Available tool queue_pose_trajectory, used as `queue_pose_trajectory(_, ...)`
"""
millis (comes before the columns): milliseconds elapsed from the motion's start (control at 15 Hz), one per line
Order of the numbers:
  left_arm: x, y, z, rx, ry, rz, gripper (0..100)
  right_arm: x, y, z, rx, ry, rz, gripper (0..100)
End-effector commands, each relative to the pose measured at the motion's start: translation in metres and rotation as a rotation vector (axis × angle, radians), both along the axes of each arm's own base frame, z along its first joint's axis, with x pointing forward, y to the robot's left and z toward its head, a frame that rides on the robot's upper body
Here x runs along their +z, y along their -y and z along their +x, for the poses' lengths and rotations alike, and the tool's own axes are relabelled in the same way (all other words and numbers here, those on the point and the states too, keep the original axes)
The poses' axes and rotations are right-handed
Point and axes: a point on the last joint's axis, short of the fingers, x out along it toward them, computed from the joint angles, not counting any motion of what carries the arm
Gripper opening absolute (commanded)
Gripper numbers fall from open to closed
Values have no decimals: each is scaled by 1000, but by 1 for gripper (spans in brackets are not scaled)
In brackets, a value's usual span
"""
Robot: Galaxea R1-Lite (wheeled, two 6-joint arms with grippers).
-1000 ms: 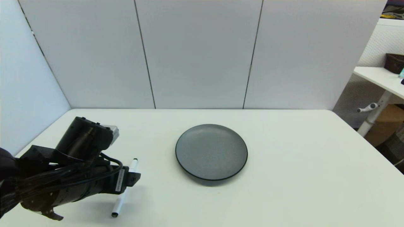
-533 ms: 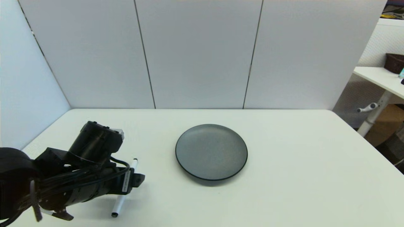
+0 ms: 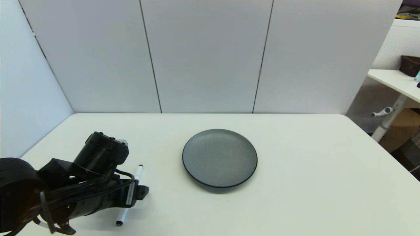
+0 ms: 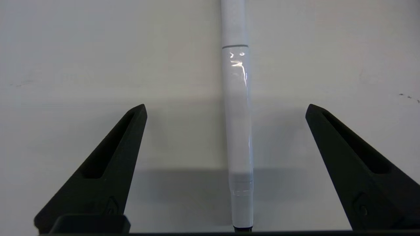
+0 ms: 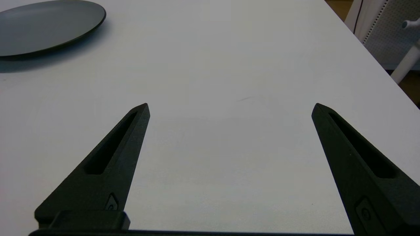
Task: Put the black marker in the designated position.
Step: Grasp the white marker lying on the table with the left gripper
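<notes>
One white table (image 3: pixel 295 183) is seen, bearing one round dark grey plate (image 3: pixel 220 158) near its middle and one black marker (image 3: pixel 137 172), white-barrelled with small black tips, lying flat on the bare tabletop well to the left of the plate, near the front edge. No outline or mark for the designated position can be made out anywhere on the surface.

Two grippers are counted. The left gripper (image 4: pixel 225 109) is held low over the marker with its fingers spread wide, nothing grasped; in the left wrist view the barrel (image 4: pixel 239 124) runs straight up the gap between the two fingers, touching neither. The marker's long axis is thus laid crosswise to the closing direction, so a closing stroke would be expected to pinch the barrel across its width. A further descent is probably still needed, though the height above the table cannot be judged exactly.

The right gripper (image 5: pixel 229 106) is parked over bare table to the right of the plate (image 5: pixel 49 26), fingers likewise parted and empty. The left arm is clearly the nearer.
</notes>
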Motion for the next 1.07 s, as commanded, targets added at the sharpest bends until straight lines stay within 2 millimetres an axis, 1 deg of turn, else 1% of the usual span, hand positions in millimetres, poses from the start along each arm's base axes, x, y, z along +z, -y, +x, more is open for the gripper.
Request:
queue_pose_trajectory(67,-2,-1,-1,6,-7,3,100,0,0,0,0,-2,0,100)
queue_pose_trajectory(333,-7,-1,-2,3,-27,10,100,0,0,0,0,0,0,100)
queue_pose_trajectory(400,-7,-1,-2,2,-27,10,0,0,0,0,0,-2,0,100)
queue_pose_trajectory(867,-12,1,-2,-18,-55,8,0,0,0,0,0,-2,0,100)
queue_pose_trajectory(1067,-6,3,0,-22,-21,-11,0,0,0,0,0,-2,0,100)
